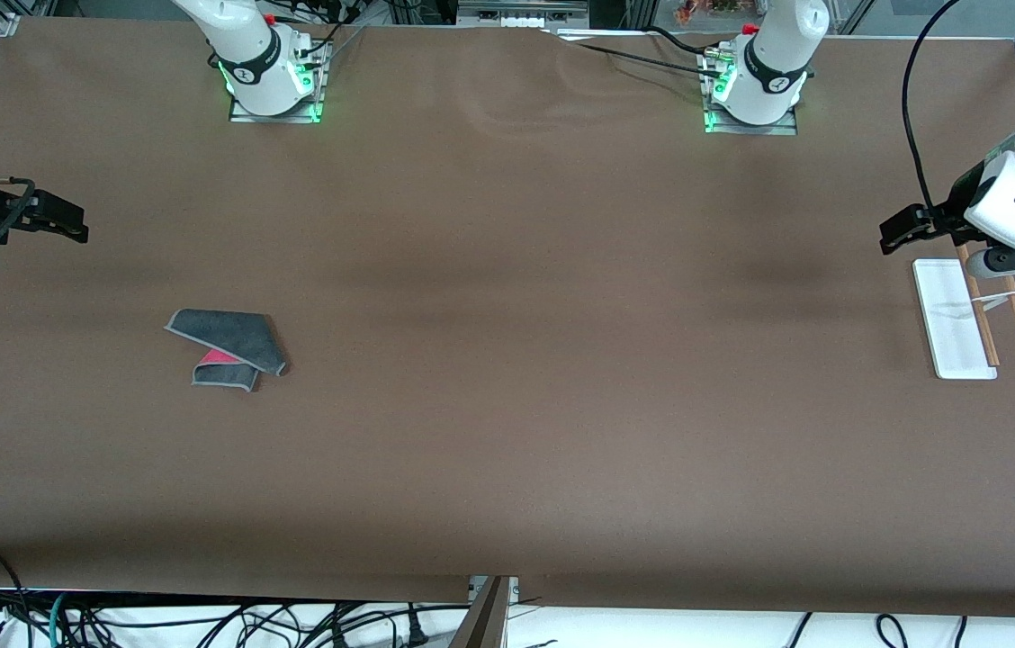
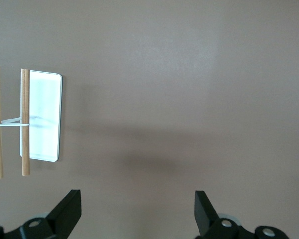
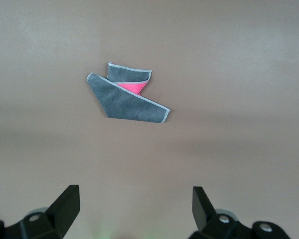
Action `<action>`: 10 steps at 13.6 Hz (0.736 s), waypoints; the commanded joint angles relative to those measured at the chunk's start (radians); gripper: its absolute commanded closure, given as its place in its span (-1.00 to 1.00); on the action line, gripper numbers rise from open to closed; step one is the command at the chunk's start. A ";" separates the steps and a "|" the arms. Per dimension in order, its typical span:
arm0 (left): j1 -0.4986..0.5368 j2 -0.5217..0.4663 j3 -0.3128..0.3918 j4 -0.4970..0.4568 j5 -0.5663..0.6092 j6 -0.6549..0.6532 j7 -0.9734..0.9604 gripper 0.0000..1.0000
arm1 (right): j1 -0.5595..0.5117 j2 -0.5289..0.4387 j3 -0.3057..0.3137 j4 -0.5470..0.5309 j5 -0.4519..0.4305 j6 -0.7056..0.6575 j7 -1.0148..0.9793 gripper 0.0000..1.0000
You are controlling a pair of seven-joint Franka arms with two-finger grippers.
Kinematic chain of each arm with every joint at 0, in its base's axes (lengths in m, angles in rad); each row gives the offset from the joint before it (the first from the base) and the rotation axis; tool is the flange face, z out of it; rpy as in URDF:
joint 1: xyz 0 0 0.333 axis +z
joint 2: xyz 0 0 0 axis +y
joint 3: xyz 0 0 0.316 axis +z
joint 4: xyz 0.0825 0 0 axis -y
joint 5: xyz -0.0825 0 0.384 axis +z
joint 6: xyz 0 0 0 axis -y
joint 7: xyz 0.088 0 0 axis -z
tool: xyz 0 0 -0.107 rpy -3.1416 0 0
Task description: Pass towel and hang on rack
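Note:
The towel [image 1: 229, 346] lies folded on the brown table toward the right arm's end, dark grey with a pink-red patch showing. It also shows in the right wrist view [image 3: 127, 94]. My right gripper [image 1: 67, 223] [image 3: 136, 206] hangs open and empty over the table at that end, apart from the towel. The rack [image 1: 966, 315] stands at the left arm's end, with a white base and two wooden rods [image 2: 25, 122]. My left gripper [image 1: 893, 232] hangs open and empty over the table beside the rack [image 2: 138, 209].
Two arm bases [image 1: 273, 72] [image 1: 755, 85] stand along the table edge farthest from the front camera. Cables [image 1: 202, 621] lie below the table's near edge. A wide stretch of brown table [image 1: 561, 360] separates the towel and the rack.

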 commanded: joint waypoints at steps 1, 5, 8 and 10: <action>0.001 0.018 -0.006 0.024 0.016 0.001 -0.010 -1.00 | 0.002 0.002 0.006 0.015 -0.008 0.002 0.009 -1.00; 0.004 0.018 -0.004 0.022 0.012 0.002 -0.012 -1.00 | 0.004 0.005 0.011 0.019 -0.010 0.002 0.010 -1.00; 0.006 0.016 -0.003 0.022 0.007 -0.001 -0.010 -1.00 | 0.004 0.005 0.011 0.019 -0.010 0.002 0.012 -1.00; 0.006 0.007 -0.003 0.022 0.006 -0.009 -0.012 -1.00 | 0.004 0.005 0.011 0.019 -0.010 0.002 0.010 -1.00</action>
